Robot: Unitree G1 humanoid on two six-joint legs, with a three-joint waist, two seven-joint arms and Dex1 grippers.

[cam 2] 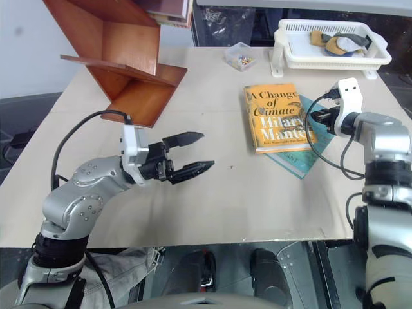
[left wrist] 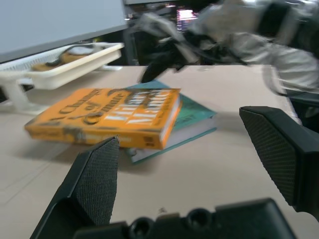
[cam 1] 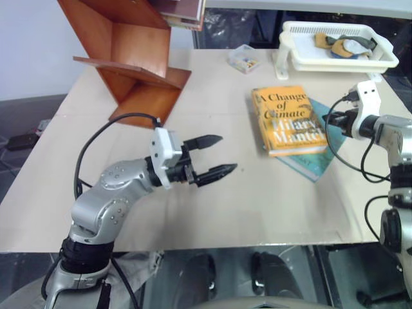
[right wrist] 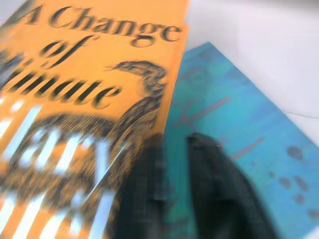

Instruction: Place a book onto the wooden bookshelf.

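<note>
The book lies flat, cover up, at the right centre of the head view on the bench — its long axis runs up and down the frame, title toward the top edge, tilted slightly. You see it resting on a teal book, which juts out to its lower right. The wooden bookshelf stands at the upper left, well apart. Your left gripper hovers at centre left, fingers spread and empty, pointing right toward the book. Your right gripper sits at the book's right edge — its fingers are blurred, a narrow gap between them, pinching nothing.
</note>
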